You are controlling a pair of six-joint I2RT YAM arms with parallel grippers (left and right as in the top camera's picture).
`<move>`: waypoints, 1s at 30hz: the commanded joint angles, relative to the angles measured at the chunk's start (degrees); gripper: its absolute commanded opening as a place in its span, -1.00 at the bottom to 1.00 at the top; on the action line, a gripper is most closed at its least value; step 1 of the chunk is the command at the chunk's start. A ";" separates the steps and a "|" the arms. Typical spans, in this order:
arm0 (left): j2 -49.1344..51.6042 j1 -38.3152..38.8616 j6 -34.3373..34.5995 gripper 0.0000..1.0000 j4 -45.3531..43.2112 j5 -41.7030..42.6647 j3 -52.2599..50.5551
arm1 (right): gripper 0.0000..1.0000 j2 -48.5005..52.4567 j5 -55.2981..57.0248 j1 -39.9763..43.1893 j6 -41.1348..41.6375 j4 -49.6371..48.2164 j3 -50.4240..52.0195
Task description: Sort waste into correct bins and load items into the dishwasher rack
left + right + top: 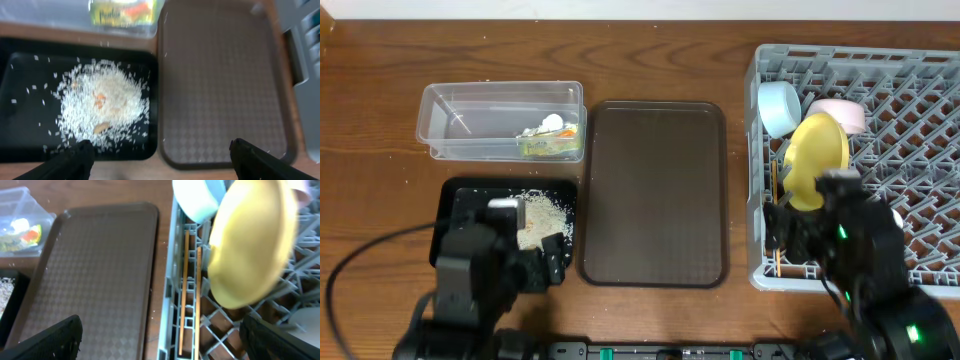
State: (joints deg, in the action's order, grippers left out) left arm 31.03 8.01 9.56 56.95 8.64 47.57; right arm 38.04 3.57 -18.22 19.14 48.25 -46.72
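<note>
The grey rack at the right holds a light blue bowl, a pale pinkish-white bowl, an upright yellow plate and wooden chopsticks along its left edge. The clear tub holds the green-yellow wrapper and white tissue. Rice lies piled in the black tray. My left gripper is open and empty over the black tray's near right corner. My right gripper is open and empty over the rack's left edge, above the chopsticks. I do not see the green cup.
A large dark brown serving tray lies between the black tray and the rack. A few rice grains are scattered on the wood beside the black tray. The arm bases fill the near edge of the table.
</note>
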 commanded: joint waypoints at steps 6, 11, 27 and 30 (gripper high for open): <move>-5.68 0.22 -0.52 0.82 -0.28 -0.28 -0.81 | 0.98 -7.45 2.38 -0.46 2.49 4.33 2.43; -5.68 0.22 -0.52 0.83 -0.26 -0.28 -0.81 | 0.98 -7.34 2.40 -0.46 2.49 7.72 2.45; -5.68 0.22 -0.52 0.96 -0.26 -0.28 -0.81 | 0.98 -7.87 3.76 -0.46 1.62 10.40 2.60; -5.68 0.22 -0.52 0.96 -0.26 -0.28 -0.81 | 0.99 -10.14 3.91 1.25 1.38 8.44 3.85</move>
State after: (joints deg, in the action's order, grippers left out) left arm 25.61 8.01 9.17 56.64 8.62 47.33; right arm 30.04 6.09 -18.09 20.80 57.63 -44.01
